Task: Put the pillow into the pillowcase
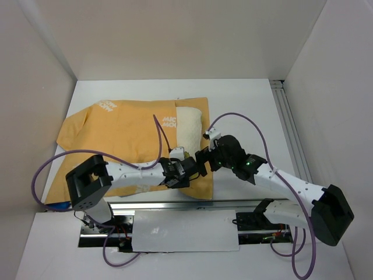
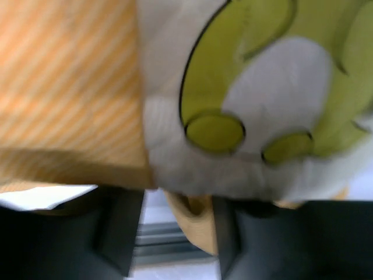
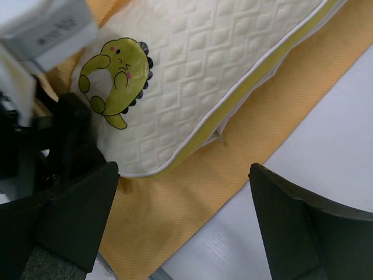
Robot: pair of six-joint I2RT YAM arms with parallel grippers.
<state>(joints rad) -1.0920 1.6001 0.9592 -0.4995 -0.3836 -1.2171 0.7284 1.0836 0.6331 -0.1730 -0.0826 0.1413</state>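
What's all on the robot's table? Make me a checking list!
Surface: white table.
Job's things: orange pillowcase lies flat; pillow is partly inside, with its right end sticking out.
Clutter: nothing seen.
Grippers: left gripper open at the pillow's near corner; right gripper open, holding nothing.
Cables: purple cable crosses the pillowcase; another arcs over the right arm.
Surroundings: white walls; metal rail on the right.

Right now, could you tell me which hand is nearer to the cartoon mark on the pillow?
Left. The left hand is right beside the mark; the right hand hangs a little off, over the pillowcase edge.
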